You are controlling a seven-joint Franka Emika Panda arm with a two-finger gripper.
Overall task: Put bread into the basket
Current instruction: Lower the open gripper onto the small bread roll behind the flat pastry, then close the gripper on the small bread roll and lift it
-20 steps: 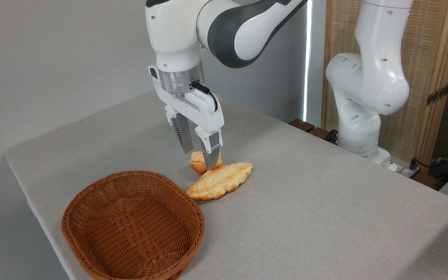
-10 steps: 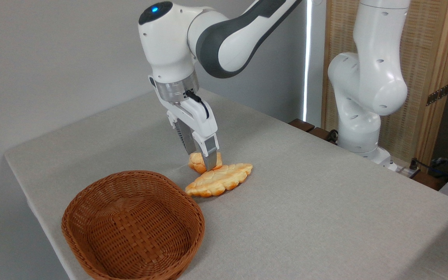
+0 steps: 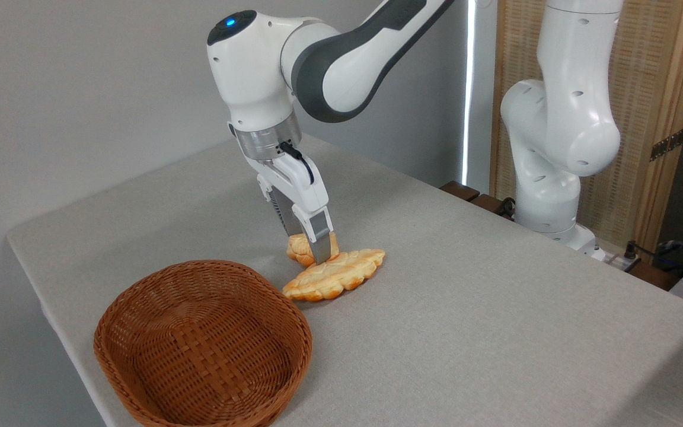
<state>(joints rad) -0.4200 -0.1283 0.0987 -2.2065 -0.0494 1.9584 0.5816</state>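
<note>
Grey cloth covers the counter, which fills most of the view and carries everything else. White and dark grey, the Panda arm reaches in from the upper right, its base column standing at the counter's far right edge in front of a woven screen framed in pale wood. Next in size is the basket — oval, reddish-brown wicker with shallow sloping sides — sitting at the near left corner with nothing inside it. Just to its right lies a long flat braided loaf, golden with paler patches, its near end close to the basket rim but apart from it. Behind that loaf, touching its far edge, sits the bread, a small lumpy golden-orange bun resting on the counter, outside the basket. The pincer is tilted, its tips down at the bun; the front finger crosses the bun's right part, the other stands close behind it — the two are wide open around the bun, not gripping it
</note>
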